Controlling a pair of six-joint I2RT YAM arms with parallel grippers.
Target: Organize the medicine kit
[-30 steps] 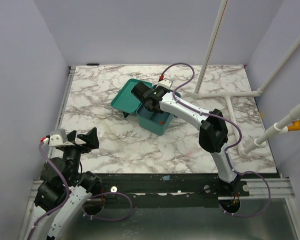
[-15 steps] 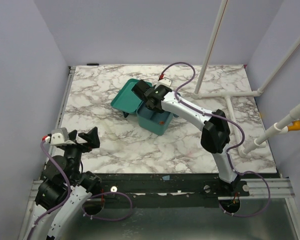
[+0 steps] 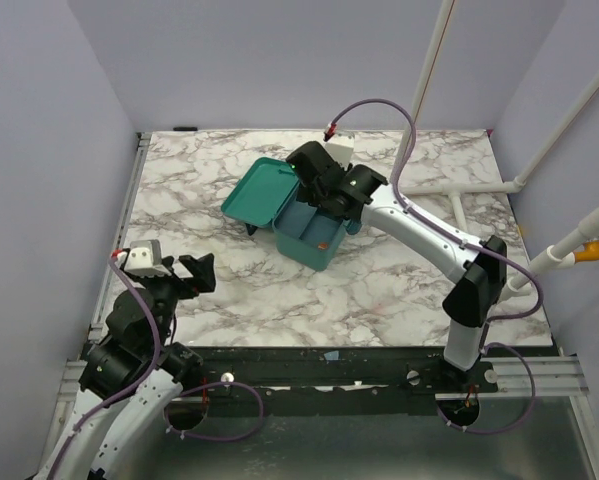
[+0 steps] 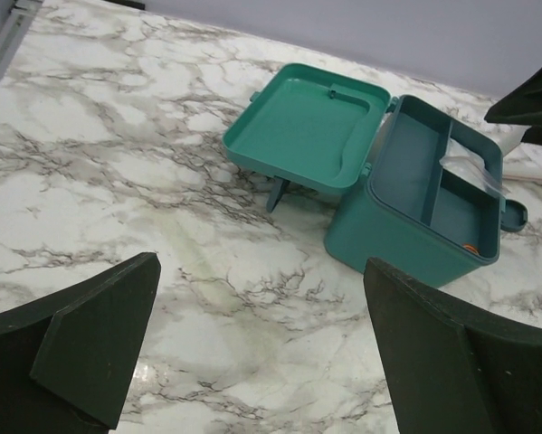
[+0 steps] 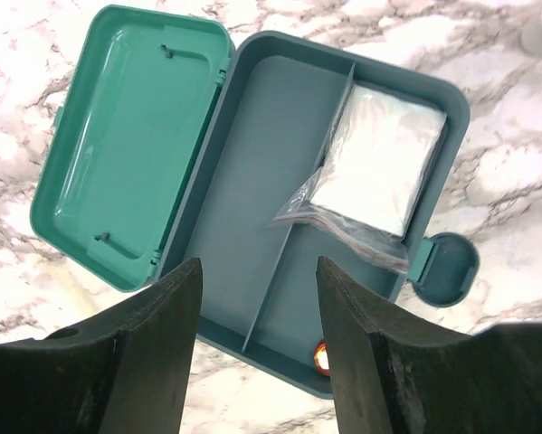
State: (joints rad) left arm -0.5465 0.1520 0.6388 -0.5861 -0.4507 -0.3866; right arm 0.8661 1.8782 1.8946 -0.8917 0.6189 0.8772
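Observation:
The medicine kit [image 3: 312, 252] stands open mid-table, its lid [image 3: 261, 192] lying flat to the left. In the right wrist view the kit [image 5: 252, 181] has a divider down the middle. A clear plastic bag with a white pad [image 5: 376, 163] lies in its right compartment, and a small orange item [image 5: 322, 357] sits at the near corner. My right gripper [image 5: 259, 267] is open and empty above the box; it also shows in the top view [image 3: 317, 195]. My left gripper [image 4: 261, 271] is open and empty over bare marble, well short of the kit [image 4: 406, 240].
White plastic pipes [image 3: 459, 190] lie on the table at the back right, and one rises upright [image 3: 424, 80] behind the kit. Lilac walls close the table on three sides. The marble top [image 3: 199, 200] spreads left of the lid.
My right gripper has risen out of the box and now hangs above it. My left arm has shifted slightly to the right.

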